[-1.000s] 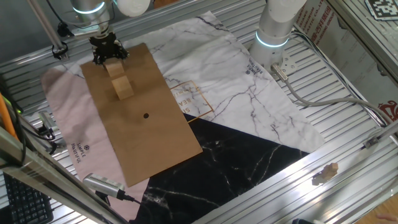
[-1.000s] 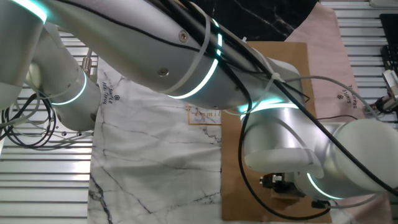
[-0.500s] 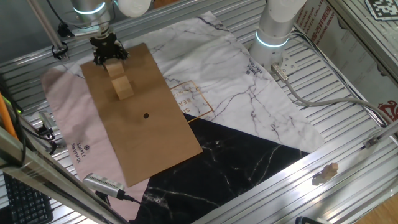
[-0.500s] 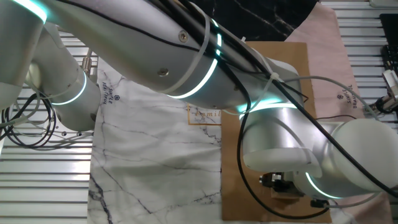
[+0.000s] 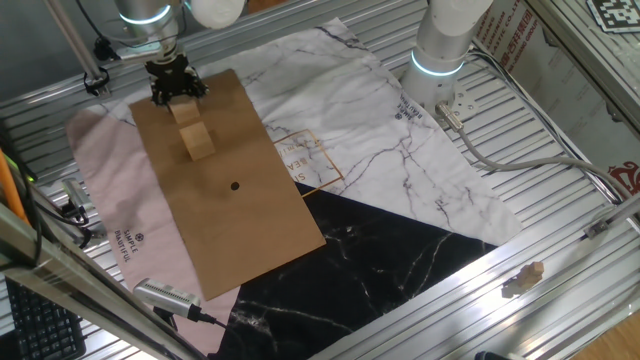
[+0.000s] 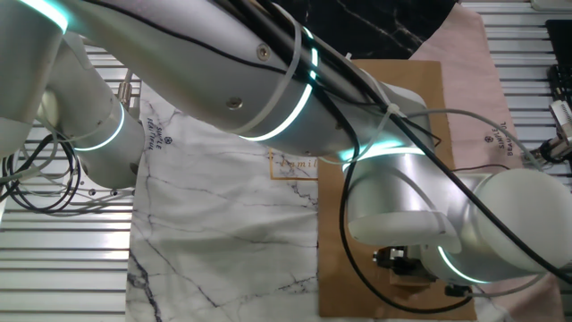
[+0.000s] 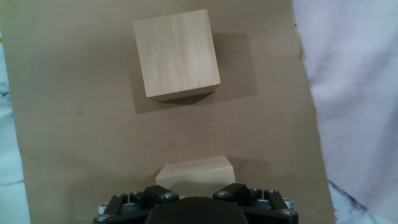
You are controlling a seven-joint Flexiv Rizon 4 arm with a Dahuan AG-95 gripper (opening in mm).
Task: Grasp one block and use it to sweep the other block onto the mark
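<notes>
**End effector clamped on one block, second block just ahead of it**

In the hand view the end effector (image 7: 194, 190) grips a wooden block (image 7: 194, 175) between its two dark fingers, only the block's forward part showing past them. The second block (image 7: 177, 53) lies farther along the line of the fingers, apart from the held block, with bare brown cardboard sheet (image 7: 74, 124) between the two. It sits flat and turned slightly askew.

In the one fixed view the end effector (image 5: 174, 88) stands at the far left end of the cardboard sheet (image 5: 250, 225), grasping its block (image 5: 183, 109). The free block (image 5: 198, 140) lies just nearer than it on the sheet, and the mark (image 5: 235, 185), a small black dot, lies nearer still and a little to the right, apart from both blocks. The held block, the free block and the mark run roughly in a line.

The sheet lies over pink and marbled cloths on the ribbed metal worktop (image 5: 560, 200). In the other fixed view the arm (image 6: 268, 98) hides the blocks and the mark.
</notes>
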